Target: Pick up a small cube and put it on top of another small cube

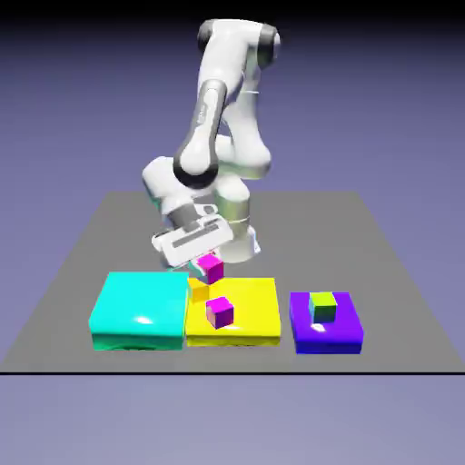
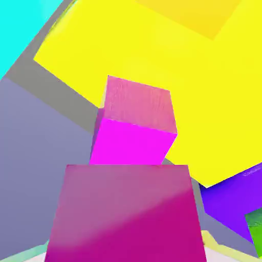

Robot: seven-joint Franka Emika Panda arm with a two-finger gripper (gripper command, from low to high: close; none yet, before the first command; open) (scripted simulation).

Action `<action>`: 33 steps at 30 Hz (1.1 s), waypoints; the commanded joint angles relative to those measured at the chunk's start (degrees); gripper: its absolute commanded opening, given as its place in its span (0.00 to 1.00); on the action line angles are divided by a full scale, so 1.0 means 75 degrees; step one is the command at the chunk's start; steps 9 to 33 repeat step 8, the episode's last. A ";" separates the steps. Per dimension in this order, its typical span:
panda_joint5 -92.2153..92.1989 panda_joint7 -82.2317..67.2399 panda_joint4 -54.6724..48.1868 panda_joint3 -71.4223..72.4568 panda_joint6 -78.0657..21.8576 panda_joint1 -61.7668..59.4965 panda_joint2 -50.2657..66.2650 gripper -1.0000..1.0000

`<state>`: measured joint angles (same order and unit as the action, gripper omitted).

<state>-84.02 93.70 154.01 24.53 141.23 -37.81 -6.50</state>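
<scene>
Plainly magenta-pink, the small cube [image 2: 125, 215], flat-faced.

Pink cube [image 2: 127, 215] near, smaller-looking pink cube [image 2: 135, 123] beyond.

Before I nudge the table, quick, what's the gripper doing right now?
Gripper: jaws closed on a magenta-pink cube.

From my exterior view, a grey bench [image 1: 300, 227] stands before a plain blue-violet backdrop [image 1: 390, 109], which darkens to black along the top edge.
</scene>
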 commanded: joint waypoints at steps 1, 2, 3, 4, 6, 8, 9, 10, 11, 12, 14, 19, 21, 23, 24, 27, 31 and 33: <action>-0.0214 -0.0214 -0.0104 0.0053 0.0164 0.0063 0.0277 0.00; -0.0438 -0.0435 -0.0208 0.0107 0.0333 0.0125 0.0554 0.00; -0.0662 -0.0657 -0.0313 0.0160 0.0502 0.0186 0.0830 0.00; -0.0887 -0.0879 -0.0417 0.0214 0.0672 0.0247 0.1107 0.00; -0.1034 -0.1023 -0.0486 0.0249 0.0782 0.0287 0.1288 1.00; -0.0809 -0.0802 -0.0381 0.0195 0.0613 0.0226 0.1011 1.00; -0.0809 -0.0802 -0.0381 0.0195 0.0613 0.0226 0.1011 1.00; -0.0809 -0.0802 -0.0381 0.0195 0.0613 0.0226 0.1011 1.00; -0.0809 -0.0802 -0.0381 0.0195 0.0613 0.0226 0.1011 1.00; -0.0809 -0.0802 -0.0381 0.0195 0.0613 0.0226 0.1011 1.00; -0.0809 -0.0802 -0.0381 0.0195 0.0613 0.0226 0.1011 1.00; -0.0809 -0.0802 -0.0381 0.0195 0.0613 0.0226 0.1011 1.00; -0.0809 -0.0802 -0.0381 0.0195 0.0613 0.0226 0.1011 1.00; -0.0809 -0.0802 -0.0381 0.0195 0.0613 0.0226 0.1011 1.00; -0.0809 -0.0802 -0.0381 0.0195 0.0613 0.0226 0.1011 1.00; -0.0809 -0.0802 -0.0381 0.0195 0.0613 0.0226 0.1011 1.00; -0.0809 -0.0802 -0.0381 0.0195 0.0613 0.0226 0.1011 1.00; -0.0809 -0.0802 -0.0381 0.0195 0.0613 0.0226 0.1011 1.00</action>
